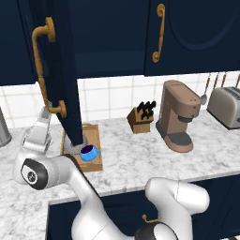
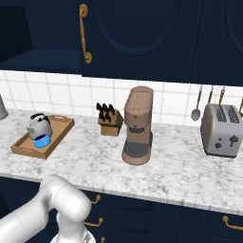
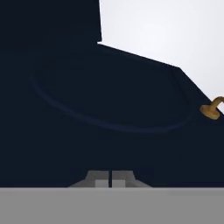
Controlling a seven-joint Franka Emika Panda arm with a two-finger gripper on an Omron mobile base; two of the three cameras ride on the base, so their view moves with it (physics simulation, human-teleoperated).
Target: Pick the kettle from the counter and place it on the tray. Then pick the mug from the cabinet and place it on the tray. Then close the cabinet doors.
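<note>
The wooden tray (image 2: 59, 127) lies on the marbled counter (image 2: 156, 171) at the left. On it stand the grey kettle (image 2: 39, 124) and, in front of it, the blue mug (image 2: 42, 141). In the left base view the mug (image 1: 89, 152) shows on the tray (image 1: 93, 164), with the kettle mostly hidden behind an open navy cabinet door (image 1: 63, 56). My gripper (image 1: 46, 112) is raised against that door's left face, below its brass handle (image 1: 41, 70). In the hand view the fingertips (image 3: 101, 179) sit close together, shut on nothing, right at the door panel (image 3: 109, 109).
A second cabinet door (image 1: 197, 33) to the right is closed. A knife block (image 1: 140, 117), a brown coffee machine (image 1: 178, 115) and a toaster (image 1: 227, 105) stand along the back of the counter. A tall grey cylinder (image 1: 2, 129) is at the far left.
</note>
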